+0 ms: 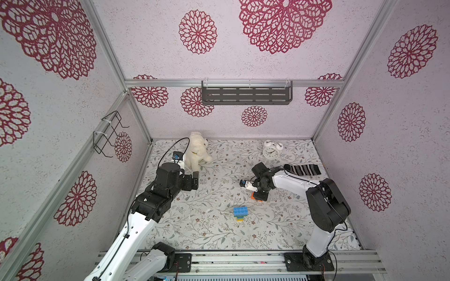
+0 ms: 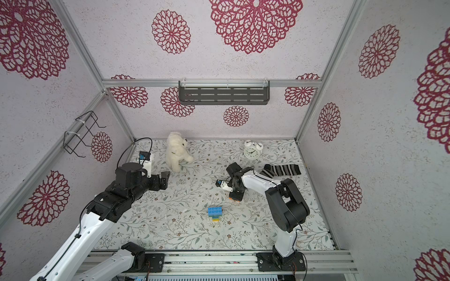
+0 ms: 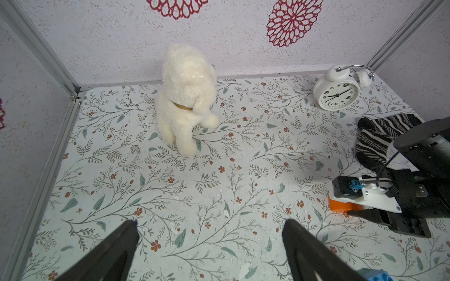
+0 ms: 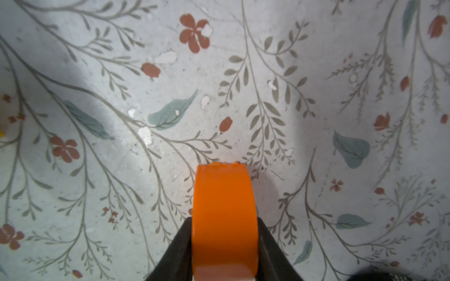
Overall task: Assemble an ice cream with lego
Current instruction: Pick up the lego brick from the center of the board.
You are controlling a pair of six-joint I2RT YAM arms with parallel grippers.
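The right hand is closed narrowly on the orange half-round plastic brick, its two black fingers pressed against the brick's flat sides, low over the floral-patterned desk. In both top views this brick sits just beyond and to the right of the partly built stack of plastic bricks, which stands upright near the desk's middle with a light-blue oblong on top and yellow at its foot. The left hand hovers with its fingers spread wide and nothing between them, beside a white plush dog. A white alarm clock and a striped sock lie farther back
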